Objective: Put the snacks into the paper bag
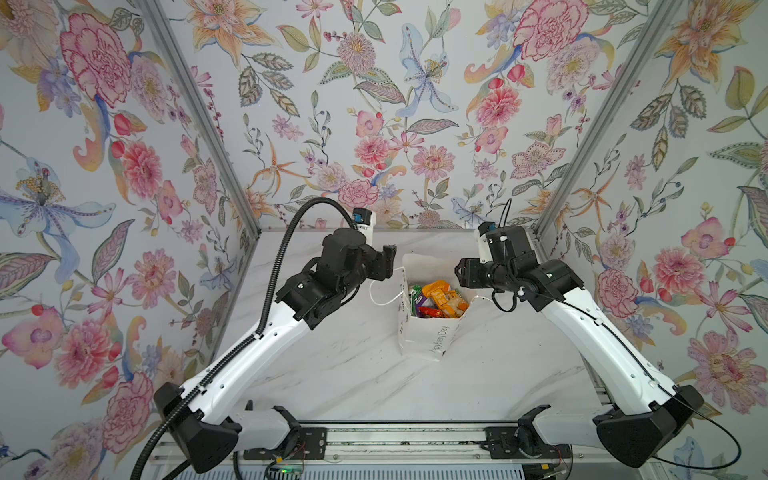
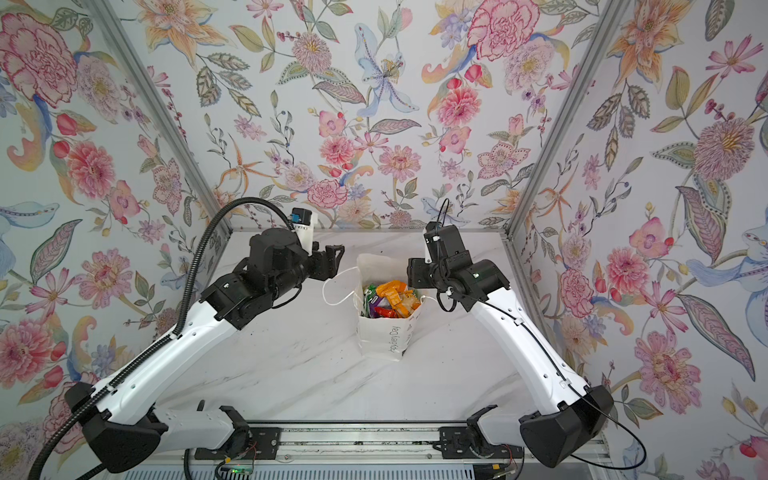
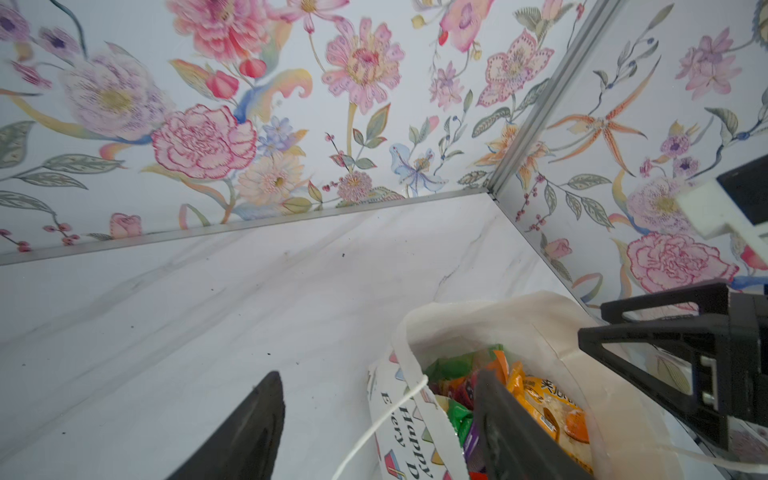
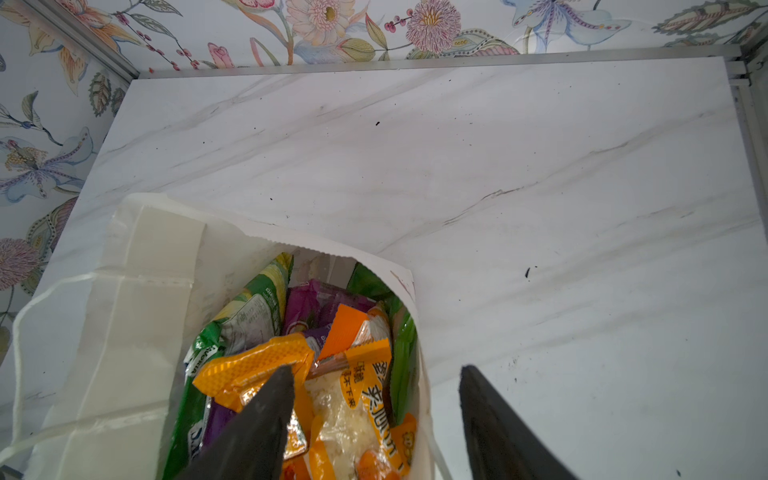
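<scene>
The white paper bag [image 1: 428,336] [image 2: 386,336] stands upright mid-table, its mouth wide. Several snacks [image 1: 440,297] [image 2: 390,297] fill it: orange, green, purple and red packets. My left gripper [image 1: 390,262] [image 2: 332,262] is open at the bag's left rim. In the left wrist view this gripper [image 3: 378,374] straddles the printed wall [image 3: 399,419], one finger above the snacks [image 3: 540,407], and holds nothing. My right gripper [image 1: 461,272] [image 2: 411,274] is open at the right rim. In the right wrist view it [image 4: 377,368] has one finger over the snacks [image 4: 349,399] and one outside the bag [image 4: 137,311].
A loose white cord handle [image 1: 378,291] [image 3: 386,415] hangs off the bag's left side. Floral walls with aluminium posts [image 1: 199,124] enclose the marble table [image 1: 332,374] on three sides. A metal rail [image 1: 395,440] carrying the arm bases runs along the front edge.
</scene>
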`<action>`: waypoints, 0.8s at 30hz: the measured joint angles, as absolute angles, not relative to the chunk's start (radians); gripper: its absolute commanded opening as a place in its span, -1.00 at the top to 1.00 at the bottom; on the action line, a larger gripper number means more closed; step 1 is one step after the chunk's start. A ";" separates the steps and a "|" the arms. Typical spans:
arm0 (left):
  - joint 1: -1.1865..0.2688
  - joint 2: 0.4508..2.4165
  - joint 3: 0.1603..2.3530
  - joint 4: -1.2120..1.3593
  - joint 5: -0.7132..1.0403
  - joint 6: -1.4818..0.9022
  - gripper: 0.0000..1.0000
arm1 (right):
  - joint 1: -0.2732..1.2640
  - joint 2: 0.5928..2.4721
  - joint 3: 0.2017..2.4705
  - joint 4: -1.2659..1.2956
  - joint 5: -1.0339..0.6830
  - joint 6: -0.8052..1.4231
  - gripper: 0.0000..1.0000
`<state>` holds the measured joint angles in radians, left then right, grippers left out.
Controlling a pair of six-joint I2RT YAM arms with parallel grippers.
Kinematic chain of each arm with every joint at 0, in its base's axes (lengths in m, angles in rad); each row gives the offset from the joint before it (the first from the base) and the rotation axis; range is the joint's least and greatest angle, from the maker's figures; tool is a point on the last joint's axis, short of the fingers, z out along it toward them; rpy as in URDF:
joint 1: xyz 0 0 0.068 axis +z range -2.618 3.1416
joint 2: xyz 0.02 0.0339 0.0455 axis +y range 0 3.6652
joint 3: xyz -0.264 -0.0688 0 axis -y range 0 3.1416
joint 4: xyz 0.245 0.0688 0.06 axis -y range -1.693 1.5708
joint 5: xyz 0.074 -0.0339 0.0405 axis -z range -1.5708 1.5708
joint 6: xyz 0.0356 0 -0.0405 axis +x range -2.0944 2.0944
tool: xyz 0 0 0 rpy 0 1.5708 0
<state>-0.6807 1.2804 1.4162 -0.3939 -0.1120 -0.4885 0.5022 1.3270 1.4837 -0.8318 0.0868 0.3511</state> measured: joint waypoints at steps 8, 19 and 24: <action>-0.534 1.116 1.205 -0.287 -0.216 -0.480 -0.79 | 0.476 1.295 1.493 -0.831 0.097 0.333 -0.62; -0.358 1.006 0.717 0.027 -0.461 -0.474 -0.98 | 0.199 1.104 1.388 -0.708 0.146 0.333 -0.95; -0.343 1.031 0.527 0.258 -0.567 -0.371 -0.98 | 0.002 1.022 1.134 -0.542 0.157 0.356 -0.98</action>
<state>-0.3431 1.0309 0.5266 0.2584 -0.5674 -0.3714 0.0025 1.0222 1.1343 -0.5423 0.1566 0.3565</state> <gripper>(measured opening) 0.990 0.989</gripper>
